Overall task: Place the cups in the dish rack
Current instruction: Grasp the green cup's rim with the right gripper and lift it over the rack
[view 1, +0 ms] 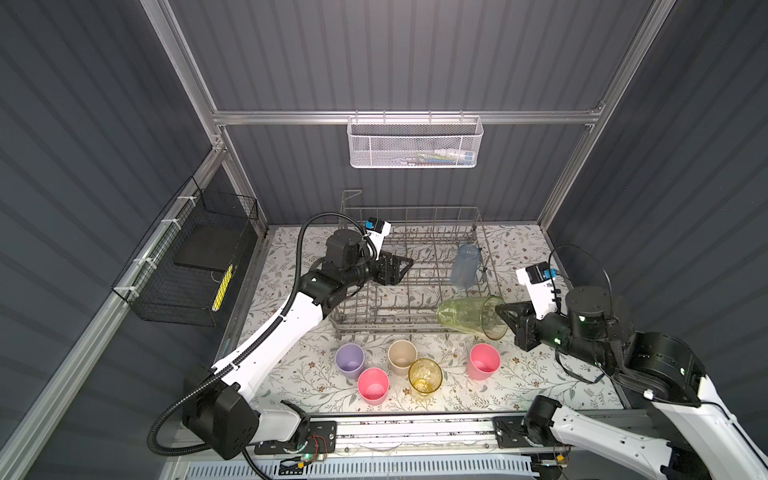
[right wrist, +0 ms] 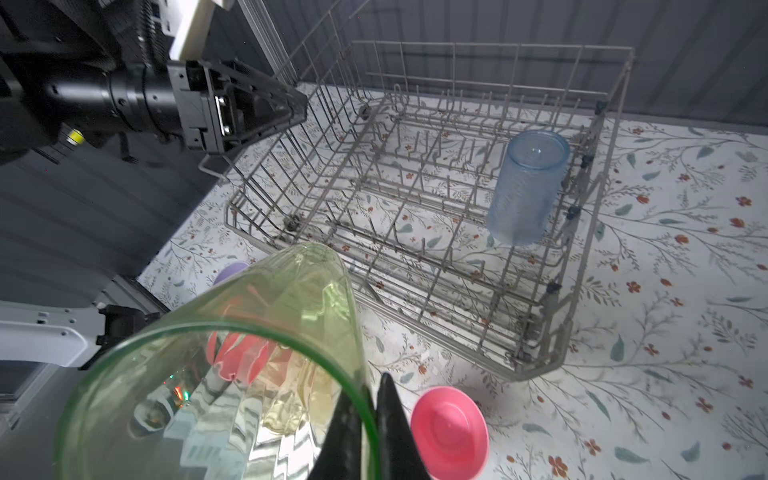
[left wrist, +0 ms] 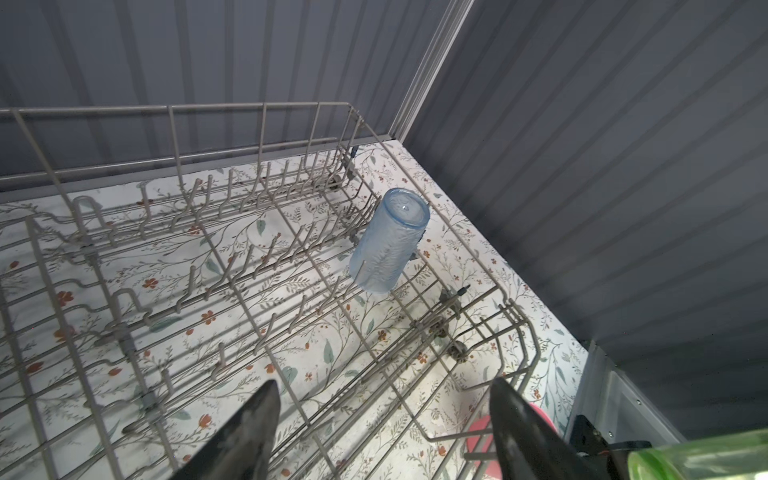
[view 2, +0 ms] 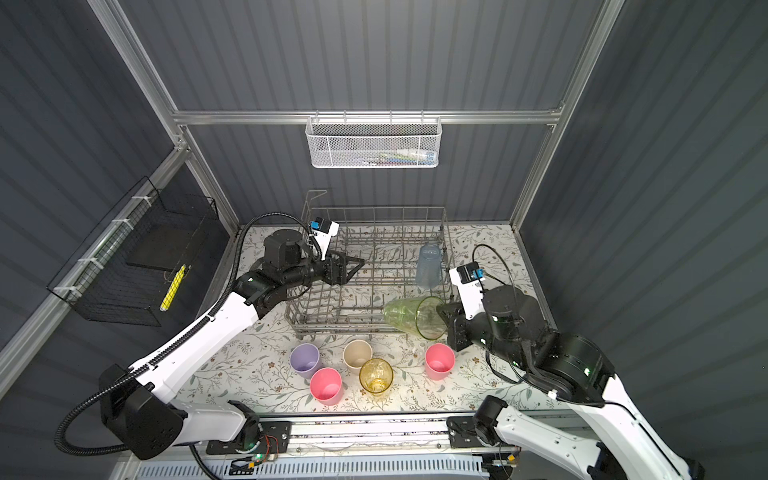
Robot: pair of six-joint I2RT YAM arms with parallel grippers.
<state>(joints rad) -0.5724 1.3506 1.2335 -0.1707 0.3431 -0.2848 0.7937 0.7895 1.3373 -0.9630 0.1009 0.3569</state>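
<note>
1. right gripper (right wrist: 368, 390): fingers pressed together on the rim of the green cup (right wrist: 249, 353), one finger inside the mouth and one outside.
2. green cup is off the table (view 1: 307, 374), tipped on its side. Its mouth faces the right gripper and its base points in over the dish rack (view 1: 376, 328).
3. in both top views the green cup sits at the rack's near right corner. Whether it touches the wire, cannot tell.
4. left gripper (left wrist: 384, 382): jaws spread wide, nothing between them. It hangs over the left part of the rack, above the tines.
5. grey-blue cup (view 1: 466, 266) is inside the rack. It is upside down, base up, close to the right wall in the far half.
6. the rest stand on the table in front of the rack, all upright with mouths up:
   - lilac cup (view 1: 350, 360), beige cup (view 1: 402, 356), amber cup (view 1: 424, 375) and pink cup (view 1: 373, 385) form one cluster.
   - pink cup is just beside the lilac one, and amber is just beside the beige.
   - second pink cup (view 1: 484, 360) stands apart from the cluster, near the right gripper and nearer the camera than the green cup.
7. white mesh basket (view 1: 415, 143) hangs on the back wall and black wire basket (view 1: 187, 266) on the left wall. No cups show in either.
</note>
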